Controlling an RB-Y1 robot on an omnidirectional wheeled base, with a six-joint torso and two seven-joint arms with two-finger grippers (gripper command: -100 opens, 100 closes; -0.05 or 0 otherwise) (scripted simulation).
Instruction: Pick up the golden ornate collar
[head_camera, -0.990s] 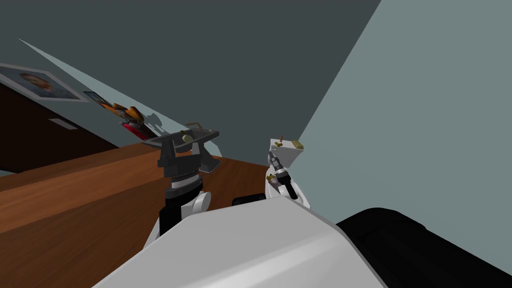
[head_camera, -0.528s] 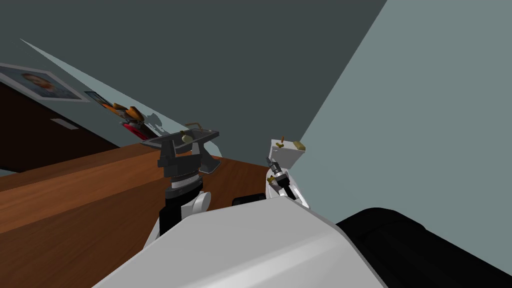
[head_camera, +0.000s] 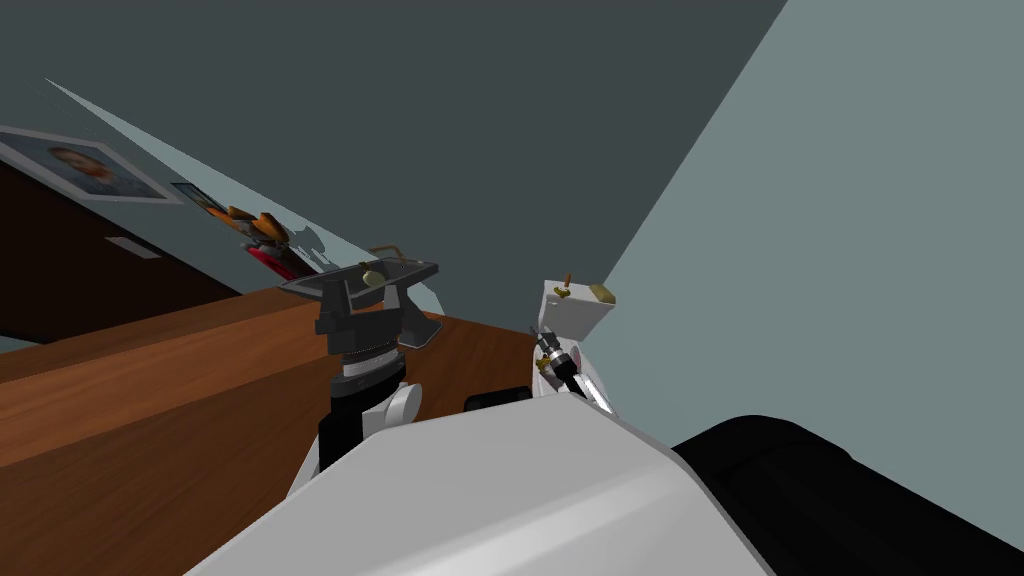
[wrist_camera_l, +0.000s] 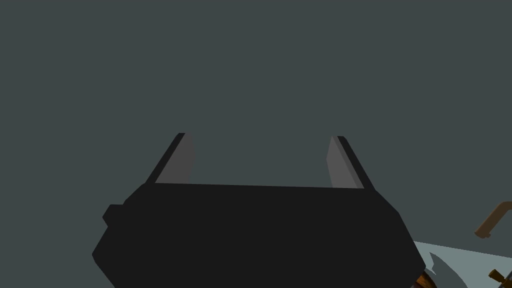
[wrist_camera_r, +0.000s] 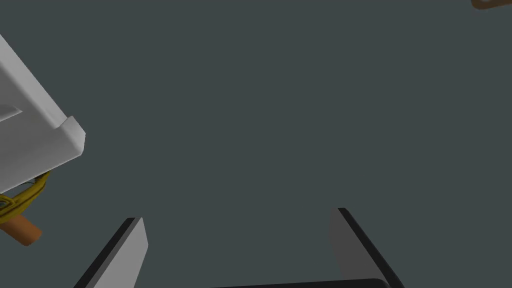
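In the head view, our left claw (head_camera: 362, 297) is raised over the brown floor (head_camera: 150, 400), close to a dark sink (head_camera: 420, 266). Our right claw (head_camera: 546, 338) is beside a white shelf (head_camera: 572, 312) near the wall corner. At the left wrist, the fingers stand wide apart, holding nothing. At the right wrist, the fingers are likewise wide and empty. The golden collar (wrist_camera_r: 22, 196) lies off to one side of them, touching the white shelf's corner and an orange-brown peg (wrist_camera_r: 22, 231).

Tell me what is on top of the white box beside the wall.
On the white box sit a small golden block and a brown peg. In the right wrist view, golden strands reach past its corner; the box covers the rest of them.
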